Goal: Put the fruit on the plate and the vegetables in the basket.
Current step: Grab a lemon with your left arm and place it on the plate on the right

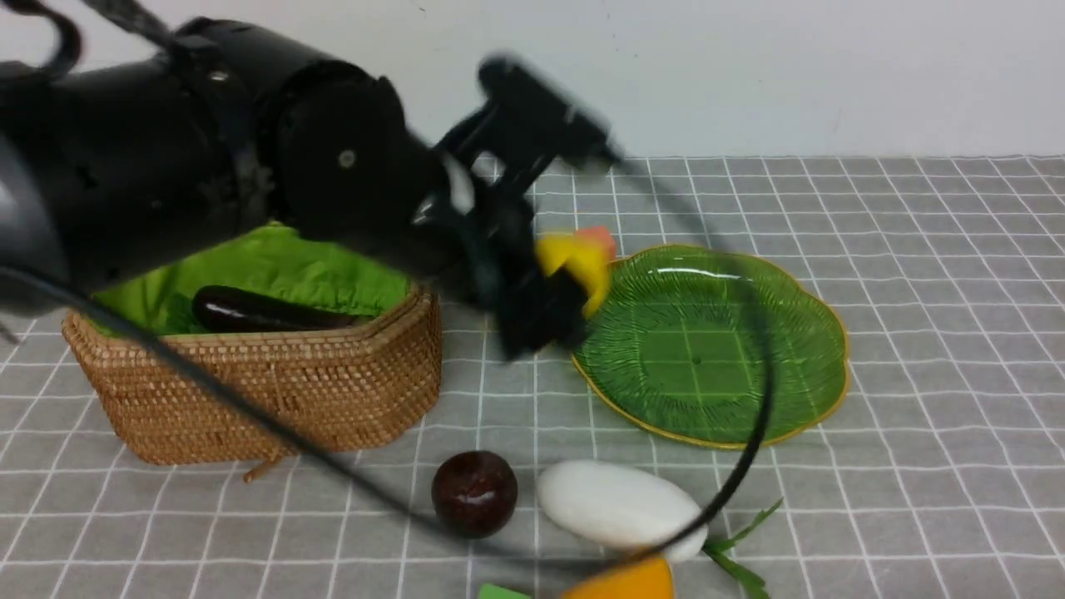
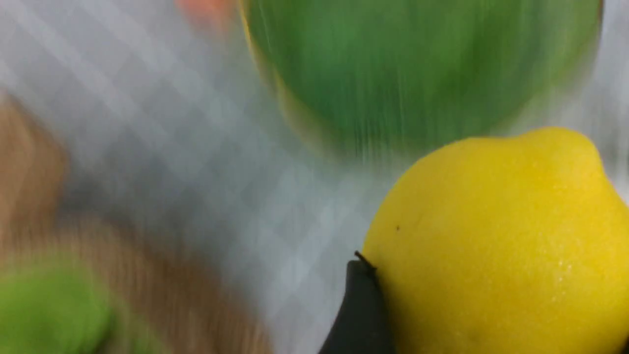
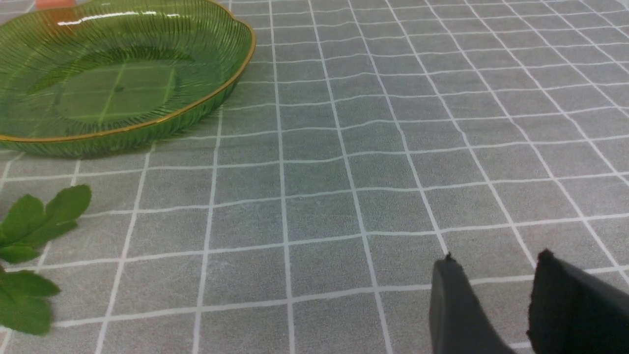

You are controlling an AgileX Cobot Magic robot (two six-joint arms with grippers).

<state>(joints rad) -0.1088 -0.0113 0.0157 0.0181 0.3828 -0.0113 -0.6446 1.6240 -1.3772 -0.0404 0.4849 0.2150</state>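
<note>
My left gripper [image 1: 556, 293] is shut on the yellow lemon [image 1: 576, 261] and holds it in the air beside the left rim of the green plate [image 1: 819, 333]. In the left wrist view the lemon [image 2: 496, 231] fills the space between my fingers [image 2: 358, 305], with the blurred plate [image 2: 422, 73] beyond. The purple eggplant [image 1: 258, 312] lies in the wicker basket [image 1: 274, 391]. The maroon ball [image 1: 474, 492], white radish [image 1: 616, 503] and mango [image 1: 624, 581] lie at the front. The carrot does not show. My right gripper [image 3: 496, 256] is open and empty above the cloth.
A small orange piece [image 1: 599, 240] sits behind the lemon by the plate's far left rim. A green block [image 1: 499, 592] lies at the front edge. The radish leaves [image 3: 34, 221] lie near the plate [image 3: 196, 105]. A black cable [image 1: 761, 399] hangs across the plate.
</note>
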